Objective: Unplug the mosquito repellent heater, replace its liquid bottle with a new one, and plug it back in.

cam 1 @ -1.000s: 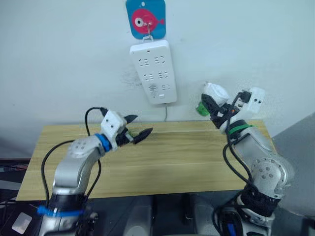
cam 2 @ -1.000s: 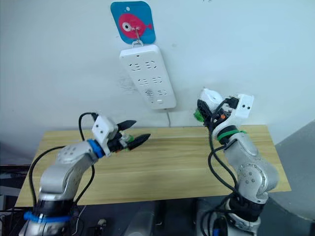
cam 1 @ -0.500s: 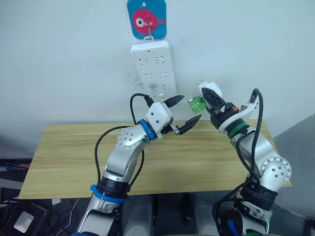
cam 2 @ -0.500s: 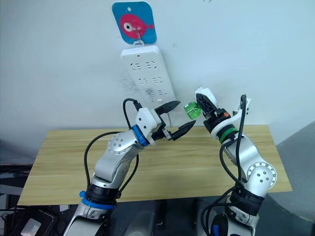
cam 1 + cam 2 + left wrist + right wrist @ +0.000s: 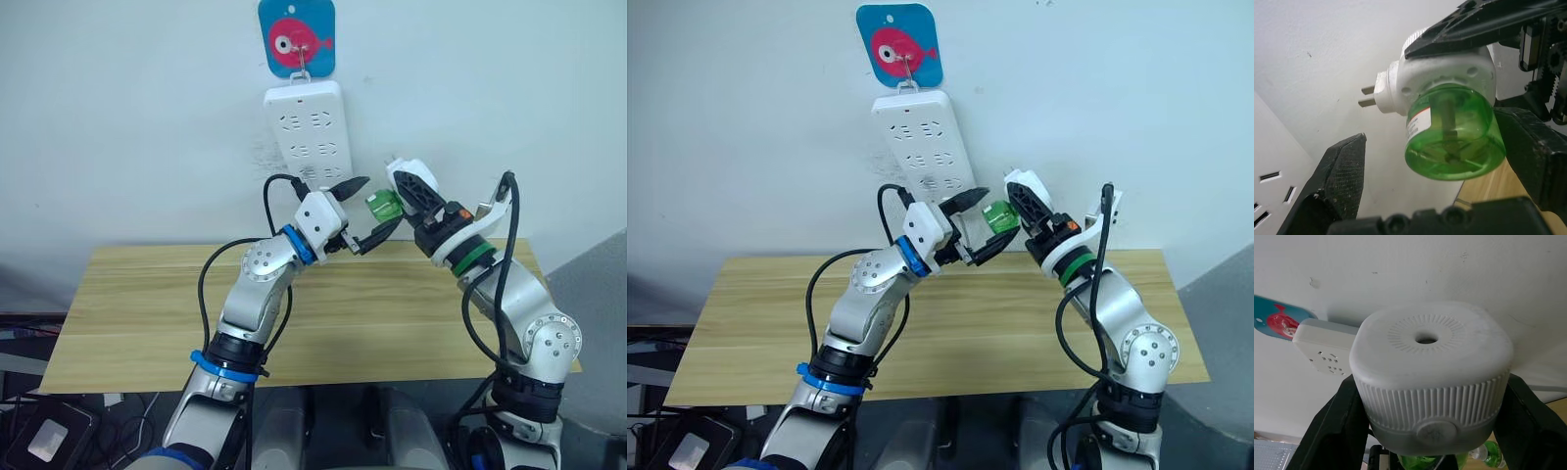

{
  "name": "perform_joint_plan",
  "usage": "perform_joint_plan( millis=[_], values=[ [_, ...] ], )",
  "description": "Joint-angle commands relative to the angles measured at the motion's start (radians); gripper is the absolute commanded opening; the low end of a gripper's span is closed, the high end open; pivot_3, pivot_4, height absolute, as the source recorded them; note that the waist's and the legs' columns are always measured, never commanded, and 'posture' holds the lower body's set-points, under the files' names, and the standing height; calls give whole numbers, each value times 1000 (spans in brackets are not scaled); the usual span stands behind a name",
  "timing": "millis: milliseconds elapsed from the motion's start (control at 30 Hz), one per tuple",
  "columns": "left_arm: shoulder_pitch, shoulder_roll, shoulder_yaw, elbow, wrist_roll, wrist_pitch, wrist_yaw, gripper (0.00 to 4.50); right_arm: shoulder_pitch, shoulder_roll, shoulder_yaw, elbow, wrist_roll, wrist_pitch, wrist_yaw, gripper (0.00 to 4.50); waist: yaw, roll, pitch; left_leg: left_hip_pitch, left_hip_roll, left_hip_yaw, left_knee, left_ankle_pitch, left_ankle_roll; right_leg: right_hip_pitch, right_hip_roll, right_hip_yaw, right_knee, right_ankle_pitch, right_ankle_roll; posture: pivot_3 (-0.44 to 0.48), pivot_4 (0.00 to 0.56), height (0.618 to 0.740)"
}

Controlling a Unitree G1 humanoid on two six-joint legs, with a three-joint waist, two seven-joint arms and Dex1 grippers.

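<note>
above wood table (image 5: 147, 304): heater (image 5: 1440, 81) in clenched r pincer (image 5: 416, 196), green bottle (image 5: 1452, 134) toward spread l pincer (image 5: 367, 211).

power strip (image 5: 308, 143), fish hook (image 5: 297, 37), wooden table (image 5: 147, 313)

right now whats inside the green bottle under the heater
Through the clear green bottle, screwed into the mosquito repellent heater, a wick rod runs up the middle. The liquid level cannot be told, and the wick's top is hidden inside the heater body.
</note>
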Motion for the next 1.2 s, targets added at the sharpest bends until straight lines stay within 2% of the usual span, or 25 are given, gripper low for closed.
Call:
perform_joint_plan(
  millis=[33,167,200,433,567,600,667,800,933,1067,1200],
  values=[
    [-3,-10,4,-19,-21,-8,-9,3624,1,-28,18,-58,30,-36,11,2985,0,0,0,0,0,0,0,0,0,0,0,0,0,0,0,17,201,740],
    [1,-14,4,-16,-23,-7,-15,2363,7,-52,38,-60,46,-64,12,2985,0,0,0,0,0,0,0,0,0,0,0,0,0,0,0,17,201,740],
    [0,-14,4,-15,-24,-7,-15,2269,7,-58,43,-59,49,-70,13,2985,-1,0,0,0,0,0,0,0,0,0,0,0,0,0,0,17,201,740],
    [1,-10,9,-13,-24,-9,-15,2269,8,-86,68,-57,70,-103,21,2985,-2,0,0,0,0,0,0,0,0,0,0,0,0,0,0,27,208,740],
    [-4,2,9,-15,-20,-8,-20,2269,12,-116,89,-46,78,-91,50,4328,-3,0,0,0,0,0,0,0,0,0,0,0,0,0,0,27,208,740],
    [-8,8,10,-13,-23,-5,-27,2269,12,-132,96,-35,84,-77,67,4458,-3,0,0,0,0,0,0,0,0,0,0,0,0,0,0,26,214,740],
    [-15,22,9,-6,-28,-4,-52,2269,9,-172,106,-7,97,-45,97,4458,-3,0,0,0,0,0,1,0,0,0,0,0,0,0,0,26,214,740],
    [-29,68,13,13,-56,2,-138,2269,-35,-329,104,110,190,81,193,4458,-3,0,0,0,0,0,1,0,0,1,0,0,0,0,0,25,215,740],
    [-23,155,-24,2,-60,-17,-301,2269,-126,-520,113,283,331,256,308,4458,-4,0,0,0,0,0,2,0,1,1,0,0,0,0,0,40,219,740],
    [-32,200,-31,14,-54,-57,-383,2269,-194,-589,130,413,343,424,422,4458,2,0,0,0,1,0,1,0,1,1,0,-1,0,0,-1,55,218,740],
    [-40,204,-36,45,-28,-111,-405,2269,-222,-647,164,496,343,540,499,4458,10,0,0,0,0,1,2,-1,2,1,-1,0,-1,0,-1,70,219,740]
  ],
)
